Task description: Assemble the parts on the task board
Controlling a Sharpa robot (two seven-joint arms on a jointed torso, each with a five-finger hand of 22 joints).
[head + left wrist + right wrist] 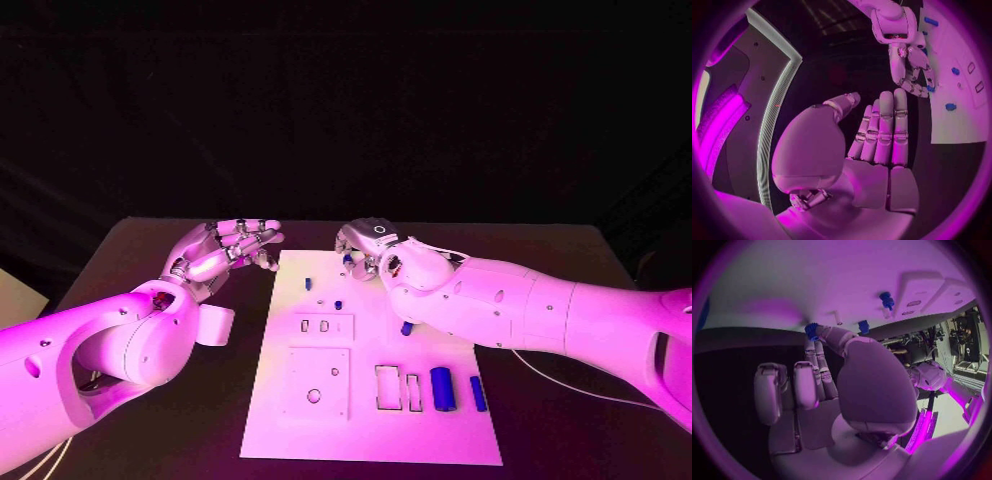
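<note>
**Silver hands at the far end of the white board**

Silver fingers of the right hand (pixel 378 250) curl down over the far edge of the task board (pixel 289 420). In the right wrist view its thumb and a fingertip (pixel 820 335) meet around a small blue part (pixel 811 329) at the board's surface, so this hand pinches that piece; the other fingers are bent in beside it.

The left hand (pixel 231 250) hangs just off the board's far left corner, above the black table (pixel 130 250). Its fingers (pixel 886 125) lie straight and close together with the thumb apart, and nothing sits in them.

Out from the hands, a blue peg (pixel 309 283) stands near the board's far left, and another small blue piece (pixel 338 304) sits a little nearer the middle. A third blue piece (pixel 407 328) shows just under the right forearm. At the near right of the board two blue cylinders (pixel 443 389) lie side by side, next to rectangular slots (pixel 389 388). A raised square plate (pixel 317 382) with holes lies left of the slots.
</note>
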